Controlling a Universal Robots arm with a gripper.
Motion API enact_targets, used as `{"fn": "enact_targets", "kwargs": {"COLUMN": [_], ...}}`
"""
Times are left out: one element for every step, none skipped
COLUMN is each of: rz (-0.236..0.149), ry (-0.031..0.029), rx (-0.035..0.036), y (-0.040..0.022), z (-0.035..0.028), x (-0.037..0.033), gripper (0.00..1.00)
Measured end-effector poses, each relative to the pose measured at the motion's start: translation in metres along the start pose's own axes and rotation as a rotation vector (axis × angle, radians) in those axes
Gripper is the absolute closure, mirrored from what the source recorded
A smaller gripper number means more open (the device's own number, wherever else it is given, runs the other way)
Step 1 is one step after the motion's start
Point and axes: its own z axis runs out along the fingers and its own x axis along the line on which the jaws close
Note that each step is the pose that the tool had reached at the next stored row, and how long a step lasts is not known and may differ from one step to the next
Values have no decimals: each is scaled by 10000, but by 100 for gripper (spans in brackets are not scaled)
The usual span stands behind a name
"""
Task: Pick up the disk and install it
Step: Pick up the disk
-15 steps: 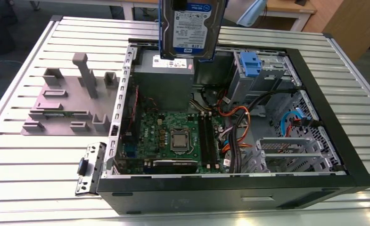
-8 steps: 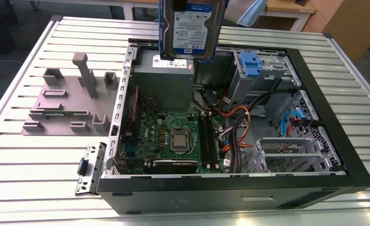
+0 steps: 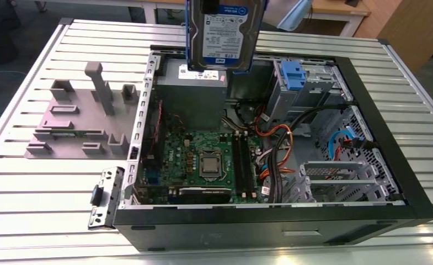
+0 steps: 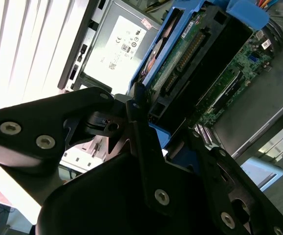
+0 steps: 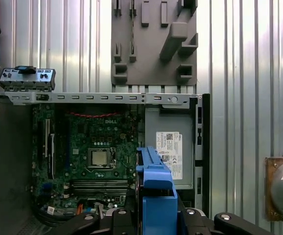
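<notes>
Claw (image 4: 166, 128) tight around the disk (image 3: 224, 33), upright above the power-supply box (image 3: 192, 91).

Open black computer case (image 3: 275, 221) below the gripper (image 5: 157, 223), green motherboard (image 3: 201, 160) and grey power-supply box (image 3: 194, 96) inside it, grey parts fixture (image 3: 69, 124) beside the case, slatted metal bench (image 3: 39, 187) underneath

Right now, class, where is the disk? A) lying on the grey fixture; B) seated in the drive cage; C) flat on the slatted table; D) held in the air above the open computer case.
D: the exterior view shows the disk hanging above the open computer case; the first wrist view shows the pincer clamping it.
</notes>
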Motion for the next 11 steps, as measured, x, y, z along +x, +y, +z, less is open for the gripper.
{"fn": "enact_targets", "kwargs": {"rz": [0, 0, 0, 0, 0, 0, 0, 0, 0, 0, 0], "ry": [0, 0, 0, 0, 0, 1, 1, 1, 1, 0, 0], "rx": [0, 0, 0, 0, 0, 0, 0, 0, 0, 0, 0], "y": [0, -1, -1, -1, -1, -2, -2, -2, -2, -3, -3], "z": [0, 0, 0, 0, 0, 0, 0, 0, 0, 0, 0], "x": [2, 4, 6, 9, 11, 16, 18, 21, 23, 25, 27], "gripper": [64, 64, 64, 64, 64, 64, 64, 64, 64, 64, 64]}}
